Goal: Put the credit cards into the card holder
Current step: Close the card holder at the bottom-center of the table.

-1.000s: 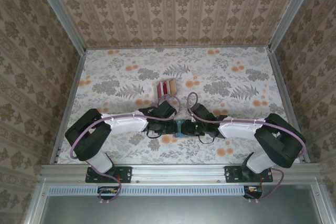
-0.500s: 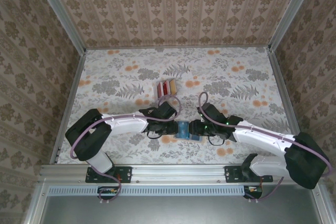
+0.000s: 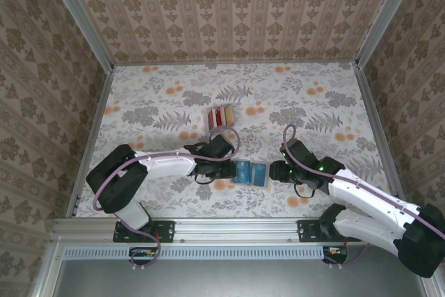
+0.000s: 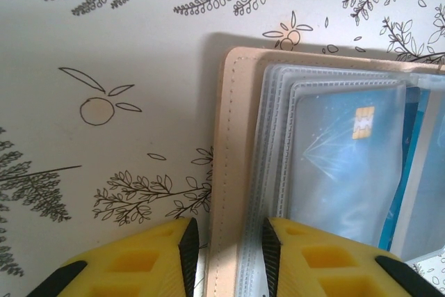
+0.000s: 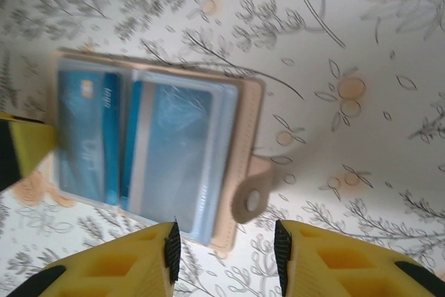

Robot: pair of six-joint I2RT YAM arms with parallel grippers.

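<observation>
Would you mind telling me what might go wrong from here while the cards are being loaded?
1. The right tool is open and clear of the card holder, leaving the left tool straddling its left edge; the clear sleeves could flip shut or the holder could swivel.
2. Sleeves in view already hold a blue card; another pushed in could jam.
3. The rack of cards stands close behind the left arm's cable, which could topple it.
</observation>
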